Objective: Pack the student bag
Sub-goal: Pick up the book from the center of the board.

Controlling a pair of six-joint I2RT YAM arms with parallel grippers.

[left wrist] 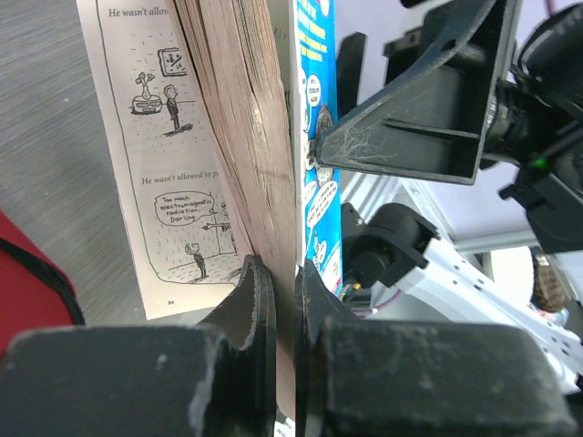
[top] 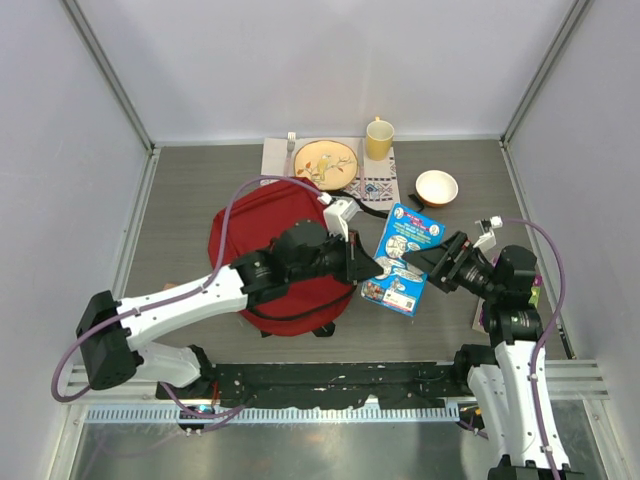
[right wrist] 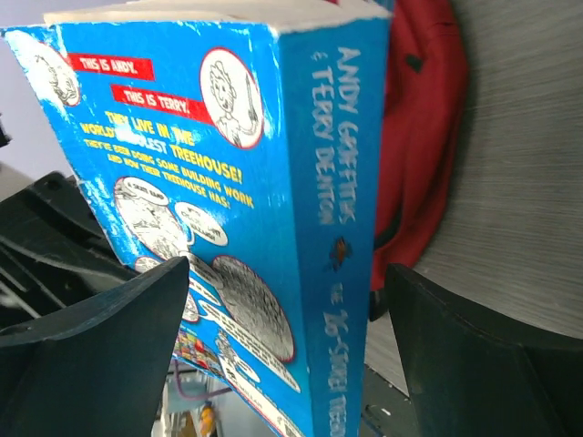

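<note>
status: early stage, nothing visibly packed.
student bag (top: 250, 225): lies flat on surface (top: 180, 200), partly under left arm.
book (top: 405, 255): held just right of bag, outside it.
left gripper (left wrist: 284, 305): pressed together, pinching book at its page edge.
right gripper (right wrist: 282, 337): spread, one finger each side of book spine, no clamp.
bag opening: hidden by arm; possibly unzipped, cannot confirm.
remaining: insert book, close bag.
</note>
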